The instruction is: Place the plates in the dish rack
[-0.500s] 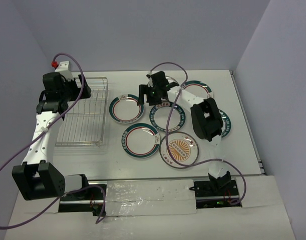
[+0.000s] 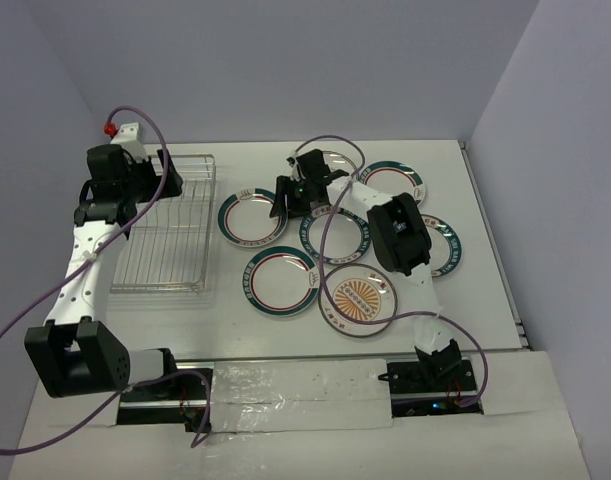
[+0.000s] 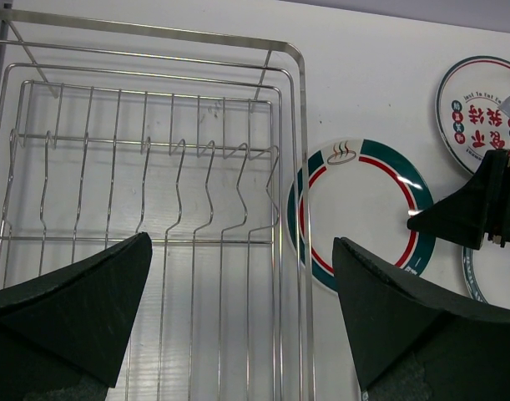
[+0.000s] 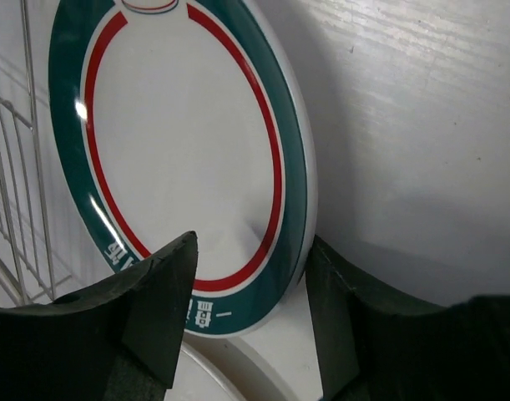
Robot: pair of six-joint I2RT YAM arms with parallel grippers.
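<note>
The silver wire dish rack (image 2: 165, 225) stands empty at the left; it also shows in the left wrist view (image 3: 154, 35). Seven plates lie flat to its right. The nearest is a teal-rimmed, red-ringed plate (image 2: 253, 217), also in the left wrist view (image 3: 359, 213) and the right wrist view (image 4: 179, 125). My right gripper (image 2: 285, 200) (image 4: 250, 242) is open, jaws astride this plate's right rim, one finger (image 4: 338, 317) touching the edge. My left gripper (image 2: 150, 182) (image 3: 242, 242) is open and empty above the rack's far end. The sunburst plate (image 2: 357, 300) lies nearest the front.
Other plates lie at the centre (image 2: 337, 235), front centre (image 2: 280, 280), back right (image 2: 393, 180) and right (image 2: 447, 245); one (image 2: 335, 162) is partly hidden behind the right arm. Purple cables loop over both arms. Walls close in at the back and right.
My right gripper has moved left and down a little, onto the rim of the plate beside the rack. The left arm has not moved.
</note>
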